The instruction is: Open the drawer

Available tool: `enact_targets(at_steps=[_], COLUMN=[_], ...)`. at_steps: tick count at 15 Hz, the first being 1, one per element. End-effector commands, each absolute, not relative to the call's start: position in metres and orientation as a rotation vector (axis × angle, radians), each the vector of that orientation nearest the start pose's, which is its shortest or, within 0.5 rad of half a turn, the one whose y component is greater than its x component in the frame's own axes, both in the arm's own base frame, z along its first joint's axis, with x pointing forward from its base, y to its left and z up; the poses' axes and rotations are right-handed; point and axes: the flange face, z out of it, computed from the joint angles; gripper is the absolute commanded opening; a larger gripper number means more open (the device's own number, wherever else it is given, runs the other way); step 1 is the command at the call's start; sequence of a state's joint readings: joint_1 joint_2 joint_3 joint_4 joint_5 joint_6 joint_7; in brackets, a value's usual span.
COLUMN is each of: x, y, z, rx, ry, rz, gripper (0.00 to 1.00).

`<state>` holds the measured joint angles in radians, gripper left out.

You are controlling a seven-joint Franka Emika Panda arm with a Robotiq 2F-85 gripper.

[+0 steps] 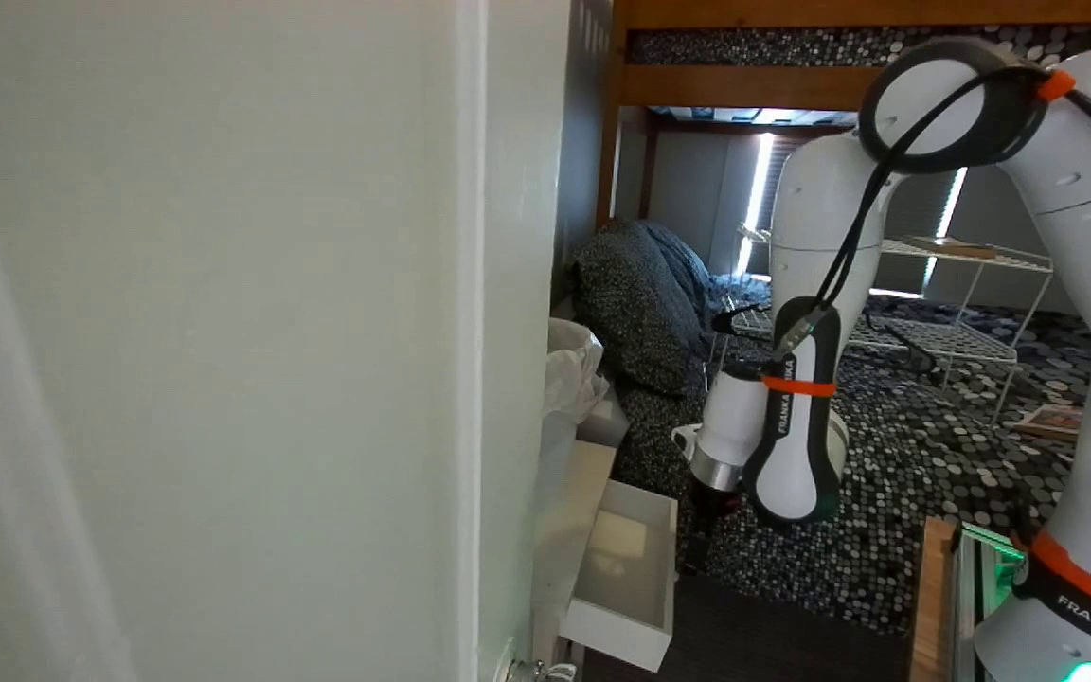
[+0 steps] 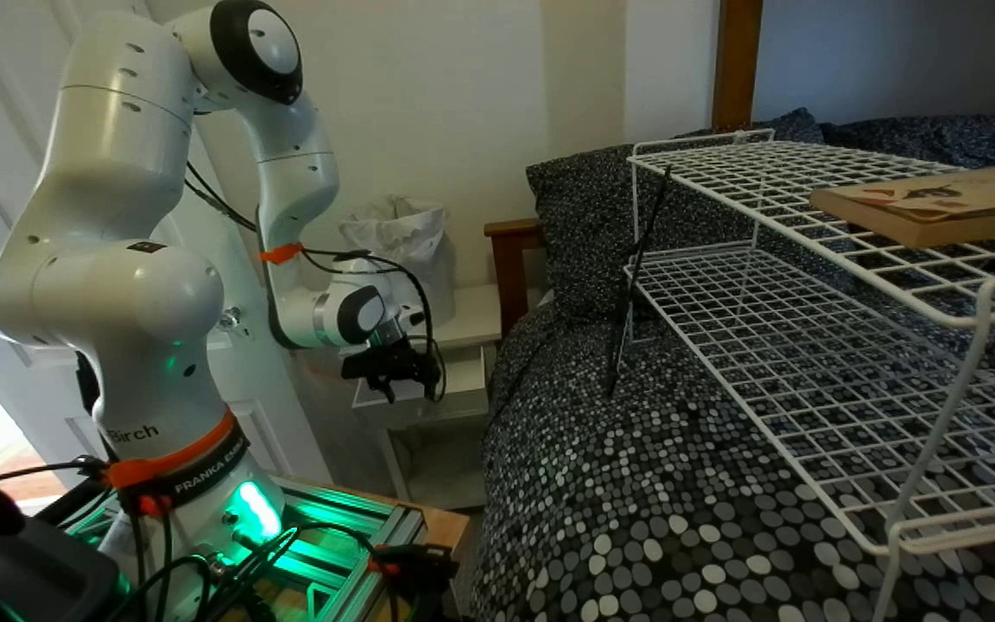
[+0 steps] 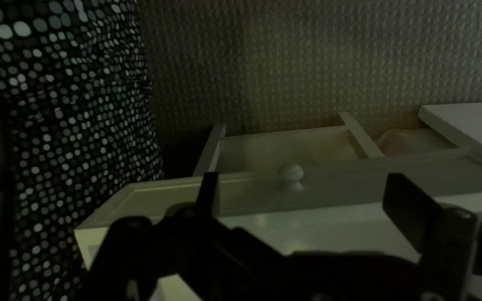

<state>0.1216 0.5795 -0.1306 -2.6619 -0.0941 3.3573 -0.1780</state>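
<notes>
The drawer [image 1: 629, 620] is pulled out from a narrow white unit [image 1: 591, 469], and its pale inside shows in an exterior view. The drawer also shows in an exterior view [image 2: 454, 404], partly hidden behind my gripper [image 2: 390, 394]. In the wrist view the drawer's front panel [image 3: 341, 184] carries a small round knob [image 3: 290, 172]. My gripper [image 3: 301, 179] is open, with its two dark fingers spread wide on either side of the knob. Neither finger appears to touch it. In an exterior view my gripper [image 1: 697, 554] is just outside the drawer's front.
A large white door [image 1: 223, 341] fills one side of an exterior view. A bed with a dotted dark cover [image 2: 601, 484] stands beside the unit. A white wire rack [image 2: 757, 345] with a book [image 2: 938, 203] is on the bed. A bin with a white bag [image 2: 402, 233] stands on the unit.
</notes>
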Motion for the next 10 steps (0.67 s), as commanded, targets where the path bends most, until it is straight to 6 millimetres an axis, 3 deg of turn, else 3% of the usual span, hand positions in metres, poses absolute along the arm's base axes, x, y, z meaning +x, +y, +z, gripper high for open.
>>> enact_targets(at_steps=[1, 6, 10], x=[0.391, 0.413, 0.421], y=[0.003, 0.020, 0.027], z=[0.119, 0.181, 0.212], rx=[-3.164, -3.119, -3.093], ry=[-0.261, -0.120, -0.111], rz=[-0.190, -0.307, -0.459], gripper=[1.00, 1.00, 1.00])
